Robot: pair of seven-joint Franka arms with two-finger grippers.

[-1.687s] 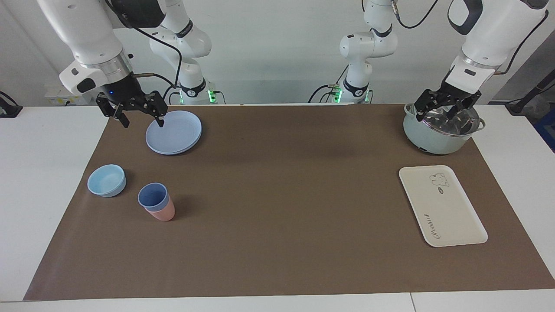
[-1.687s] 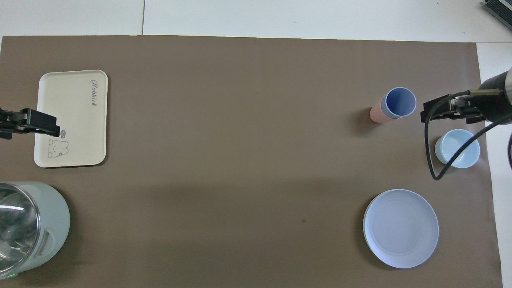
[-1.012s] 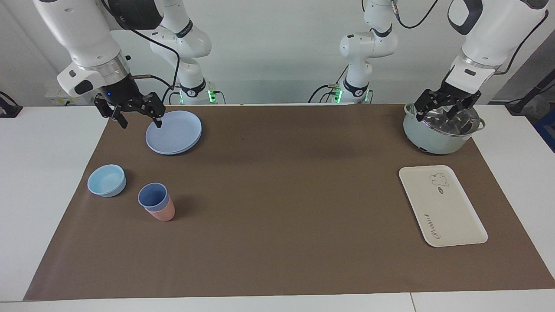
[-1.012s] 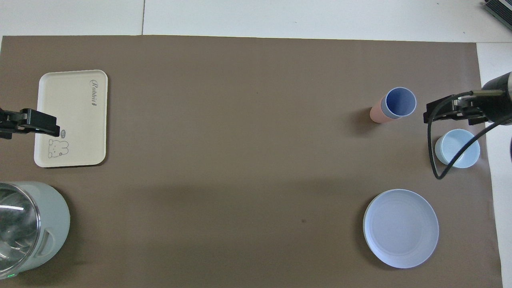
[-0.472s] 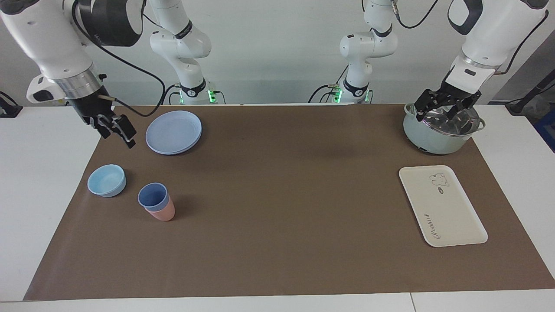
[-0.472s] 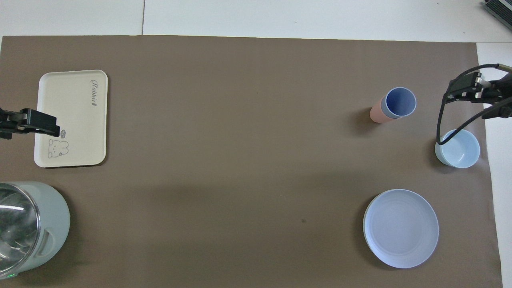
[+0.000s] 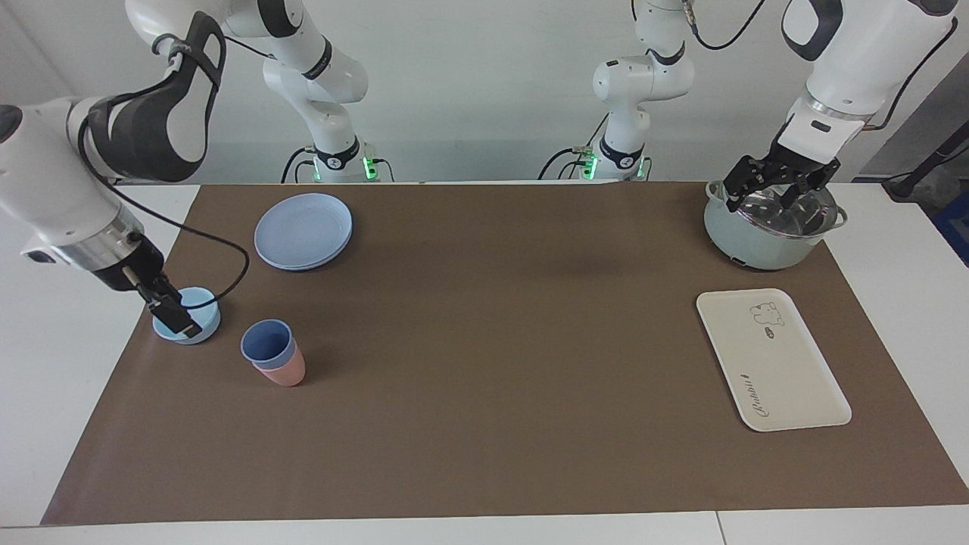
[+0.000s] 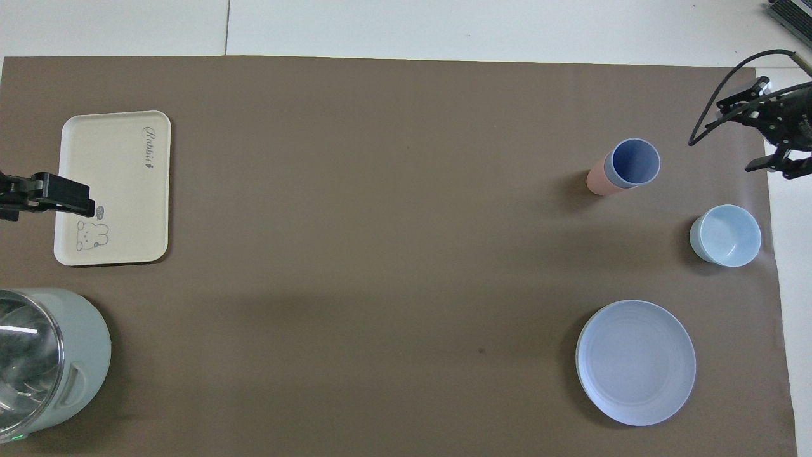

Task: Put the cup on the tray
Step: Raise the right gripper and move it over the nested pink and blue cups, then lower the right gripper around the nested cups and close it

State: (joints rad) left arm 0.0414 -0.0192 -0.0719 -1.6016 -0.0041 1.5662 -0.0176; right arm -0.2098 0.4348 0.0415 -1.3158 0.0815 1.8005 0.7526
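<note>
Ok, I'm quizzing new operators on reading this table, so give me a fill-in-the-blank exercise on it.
1. The cup stands nested in another cup coloured ___.
2. The tray lies at the ___ arm's end of the table.
3. The plate lies ___ to the robots than the bowl.
Missing words: pink; left; nearer.

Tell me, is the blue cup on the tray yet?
Nothing looks done yet: the tray is bare. The cup sits inside a pink cup. In hand: the right gripper is by the light-blue bowl, close to the cup but not touching it. The left gripper waits, open, over the tray. Left: grab the cup, carry it over, set it on the tray.
</note>
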